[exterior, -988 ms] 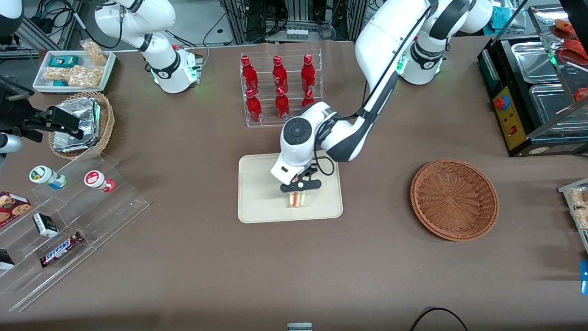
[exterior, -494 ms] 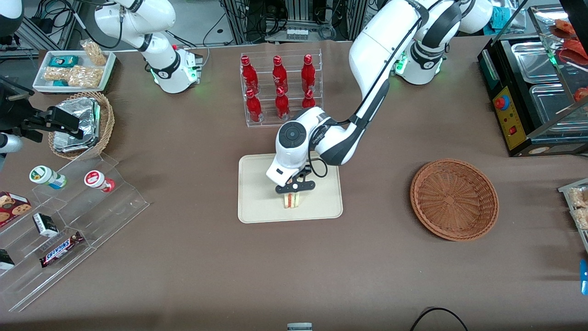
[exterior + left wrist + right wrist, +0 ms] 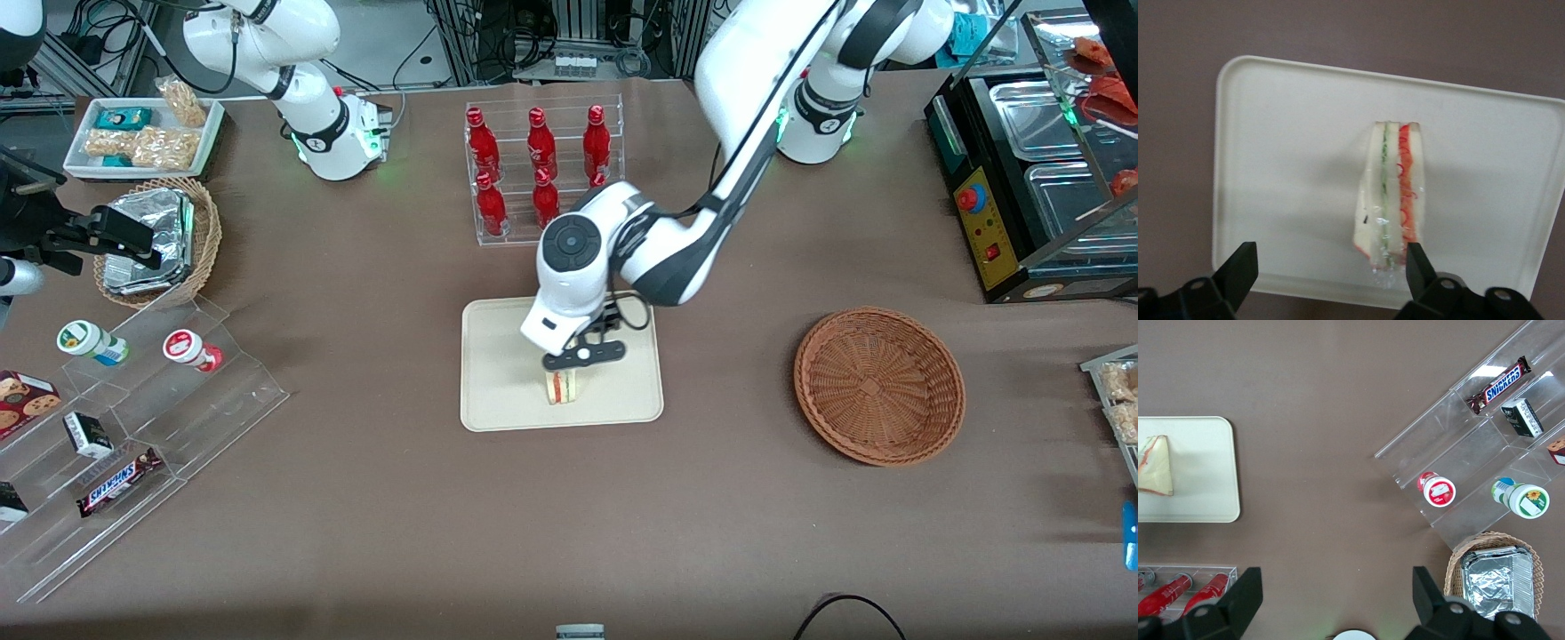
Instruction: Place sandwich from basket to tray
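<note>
The sandwich lies on the tray in the middle of the worktop, resting on the tray's floor with its layered edge up, while the basket toward the working arm's end holds nothing visible, so the transfer looks essentially done and only pulling the arm clear seems left. The pincer hangs just above the sandwich with its fingers spread wide, holding nothing, the wedge below and apart from them.
</note>
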